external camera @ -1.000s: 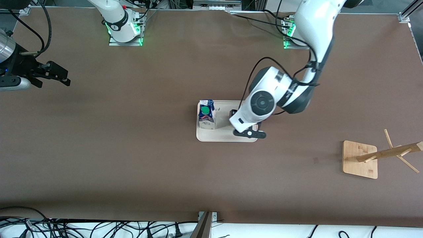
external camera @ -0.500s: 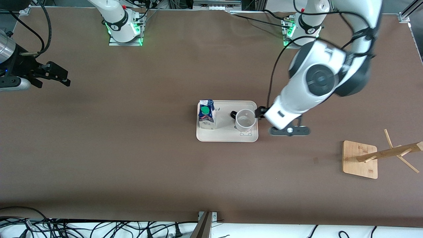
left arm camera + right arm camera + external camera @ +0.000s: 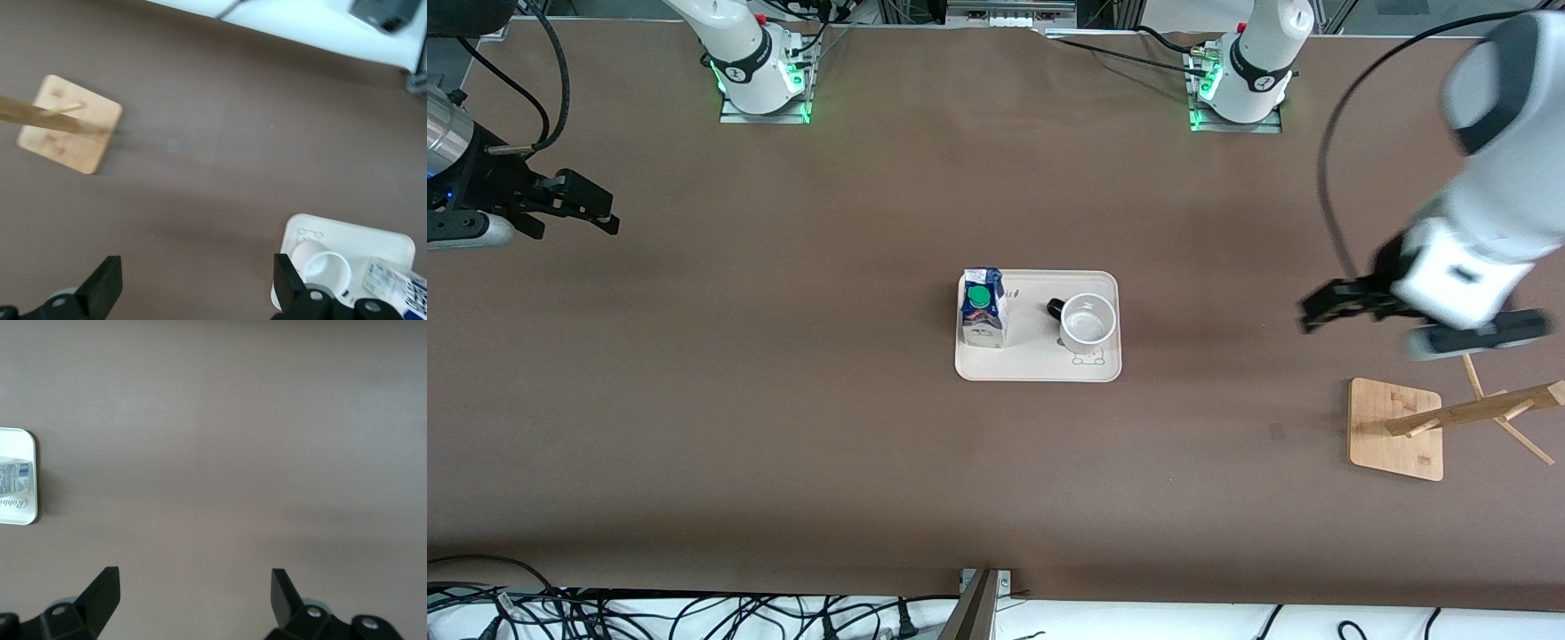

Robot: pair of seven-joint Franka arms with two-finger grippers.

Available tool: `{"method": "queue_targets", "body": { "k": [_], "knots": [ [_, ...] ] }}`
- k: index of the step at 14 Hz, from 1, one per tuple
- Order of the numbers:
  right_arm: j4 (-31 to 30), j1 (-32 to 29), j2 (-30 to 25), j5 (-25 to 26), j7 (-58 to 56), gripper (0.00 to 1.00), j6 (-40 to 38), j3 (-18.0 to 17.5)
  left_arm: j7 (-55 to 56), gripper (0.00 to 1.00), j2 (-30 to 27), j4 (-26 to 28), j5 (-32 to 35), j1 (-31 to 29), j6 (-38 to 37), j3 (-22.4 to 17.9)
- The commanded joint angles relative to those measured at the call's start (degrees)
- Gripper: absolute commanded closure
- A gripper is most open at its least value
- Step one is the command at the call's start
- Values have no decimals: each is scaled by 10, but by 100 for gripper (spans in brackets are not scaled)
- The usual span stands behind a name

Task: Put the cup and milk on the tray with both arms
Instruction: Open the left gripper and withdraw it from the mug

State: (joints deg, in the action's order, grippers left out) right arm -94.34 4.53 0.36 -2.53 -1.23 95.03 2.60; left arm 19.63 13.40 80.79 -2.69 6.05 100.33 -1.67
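The cream tray (image 3: pixel 1035 363) lies mid-table. On it the milk (image 3: pixel 983 316) stands at the end toward the right arm, and the white cup (image 3: pixel 1088 321) stands upright at the end toward the left arm, its black handle pointing at the carton. My left gripper (image 3: pixel 1320 310) hangs open and holds nothing, over bare table between the tray and the wooden rack. Its wrist view shows the gripper (image 3: pixel 197 280), cup (image 3: pixel 325 269), milk (image 3: pixel 395 292) and tray (image 3: pixel 387 239). My right gripper (image 3: pixel 596 207) waits open at the right arm's end; in its wrist view the gripper (image 3: pixel 194 592) is over bare table, with the tray (image 3: pixel 19 515) and milk (image 3: pixel 15 476) at the edge.
A wooden rack with a square base (image 3: pixel 1392 428) and a slanted pegged pole (image 3: pixel 1476 411) stands at the left arm's end of the table, nearer the front camera than the left gripper. The same base (image 3: pixel 69 124) shows in the left wrist view. Cables lie along the front edge.
The left arm has swung away from the tray toward its own end of the table, and the cup stays standing on the tray. The right arm has not moved.
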Motion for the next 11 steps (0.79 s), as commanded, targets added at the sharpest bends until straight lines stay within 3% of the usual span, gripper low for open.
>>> {"method": "queue_targets", "body": {
  "k": [1,4,11],
  "knots": [
    [11,-4,3,7,-4,0,-10,-5,-23,0,-37,53,7,2,1,-38],
    [12,-2,2,6,-4,0,-10,-5,-160,0,-57,89,5,-2,3,-52],
    [11,-2,2,4,-3,0,-11,-5,-191,0,-62,84,1,-11,0,-52]
  ]
}}
